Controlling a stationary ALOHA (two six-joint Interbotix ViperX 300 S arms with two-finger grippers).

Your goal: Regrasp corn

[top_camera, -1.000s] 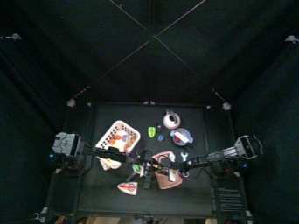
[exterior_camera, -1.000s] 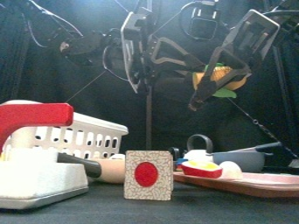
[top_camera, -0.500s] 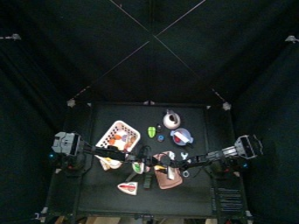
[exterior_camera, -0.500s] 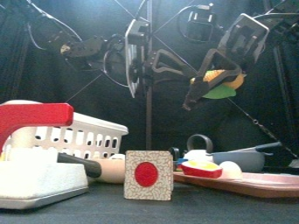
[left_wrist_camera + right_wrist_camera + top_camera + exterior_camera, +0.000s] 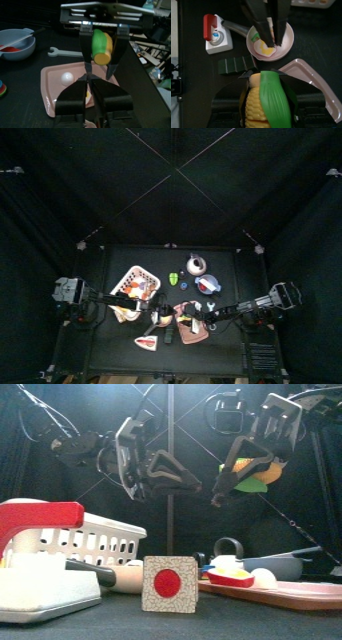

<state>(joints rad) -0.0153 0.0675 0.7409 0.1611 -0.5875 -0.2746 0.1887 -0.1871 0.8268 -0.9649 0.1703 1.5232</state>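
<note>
While the corn (image 5: 254, 476) is hanging high above the table, the right gripper (image 5: 249, 472) is clamping it between its two jaws, the yellow cob and its green husk showing lengthwise between them in the right wrist view (image 5: 264, 102). In the left wrist view the cob (image 5: 101, 46) is pointing end-on toward the camera, pinched in the right gripper's jaws. Just beside it in the front view, toward the left, the left gripper (image 5: 158, 472) is hovering with its jaws spread and nothing between them.

Below, a pinkish board (image 5: 61, 90) is lying on the black table (image 5: 27, 75), carrying a small white egg-like piece (image 5: 67, 77). Near its corner a pale blue toy wrench (image 5: 61, 51) is lying, and beyond that a blue bowl (image 5: 15, 43) is holding a red-tipped spoon. At the front a white basket (image 5: 91, 544), a red-and-white block (image 5: 170, 583) and a red-handled white object (image 5: 34, 574) are standing. Black curtains (image 5: 171, 188) are closing in the pen.
</note>
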